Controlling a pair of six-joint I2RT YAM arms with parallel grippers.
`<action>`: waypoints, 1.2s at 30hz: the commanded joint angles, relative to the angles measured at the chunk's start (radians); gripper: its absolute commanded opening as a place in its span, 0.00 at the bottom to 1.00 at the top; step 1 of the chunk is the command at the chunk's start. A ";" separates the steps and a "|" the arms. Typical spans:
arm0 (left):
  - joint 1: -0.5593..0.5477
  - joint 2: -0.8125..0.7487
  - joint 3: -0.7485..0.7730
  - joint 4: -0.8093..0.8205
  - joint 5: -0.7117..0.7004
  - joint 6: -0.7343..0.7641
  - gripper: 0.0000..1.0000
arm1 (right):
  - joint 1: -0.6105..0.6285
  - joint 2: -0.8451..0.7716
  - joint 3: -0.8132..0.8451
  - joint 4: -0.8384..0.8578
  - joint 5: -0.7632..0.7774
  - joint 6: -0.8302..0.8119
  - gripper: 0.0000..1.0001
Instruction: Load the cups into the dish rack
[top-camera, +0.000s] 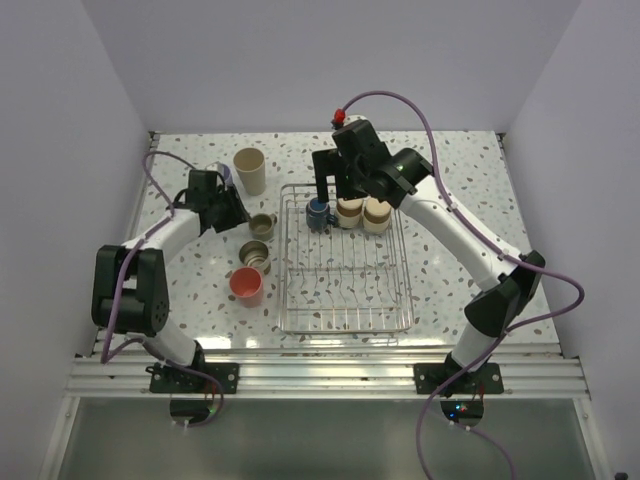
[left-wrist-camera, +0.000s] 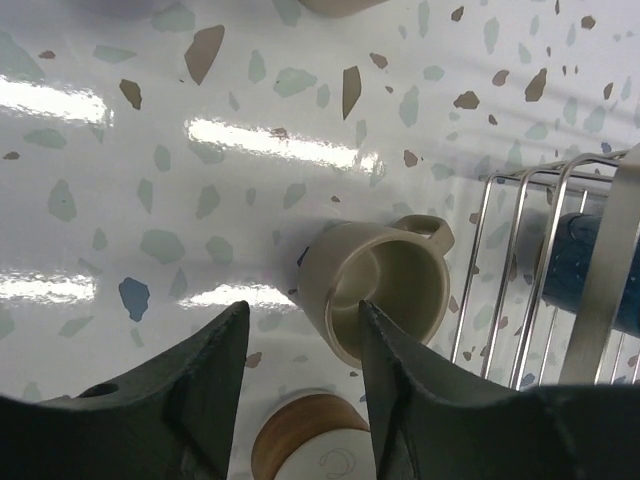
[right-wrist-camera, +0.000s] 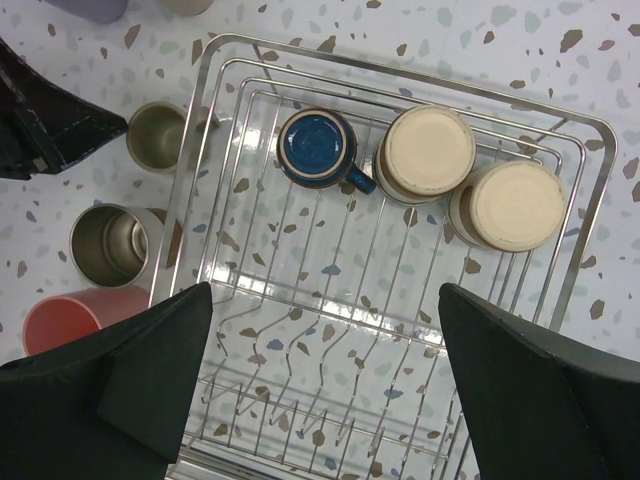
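Hovering hands, three cups racked

Near the middle of the speckled surface (top-camera: 190, 305) stands the dish rack (top-camera: 345, 328). Three cups sit along its far side: a dark blue mug (right-wrist-camera: 312, 145) with its mouth down, a beige cup (right-wrist-camera: 430, 150) turned bottom up just beside the mug's handle, and a second beige cup (right-wrist-camera: 515, 205), also bottom up, touching the first.

The right hand (right-wrist-camera: 325, 290) hangs over the rack with its fingers wide apart, holding nothing.

The other cups stand between the rack and the surface's left edge. A tan mug (left-wrist-camera: 385, 285) is upright just beside the rack's far left corner. A steel cup (right-wrist-camera: 110, 245) comes next toward the near edge, then a coral-pink cup (top-camera: 246, 286). Toward the far left corner stand a tall beige tumbler (top-camera: 250, 170) and a lavender tumbler (right-wrist-camera: 88, 8), the latter partly hidden behind the left arm (top-camera: 175, 232).

The left hand (left-wrist-camera: 300, 320) is empty, its fingers apart and pointed at the tan mug. One fingertip overlaps the mug's rim in the wrist view, and whether it touches cannot be told.
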 joint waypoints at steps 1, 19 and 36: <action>-0.029 0.053 0.043 0.065 0.022 -0.010 0.49 | 0.003 -0.042 0.008 0.009 -0.003 0.000 0.99; -0.059 0.046 0.101 0.015 -0.033 0.020 0.00 | 0.003 -0.126 -0.036 -0.034 0.034 0.009 0.99; 0.071 -0.397 -0.098 0.807 0.617 -0.853 0.00 | 0.004 -0.159 -0.110 0.618 -0.730 0.262 0.98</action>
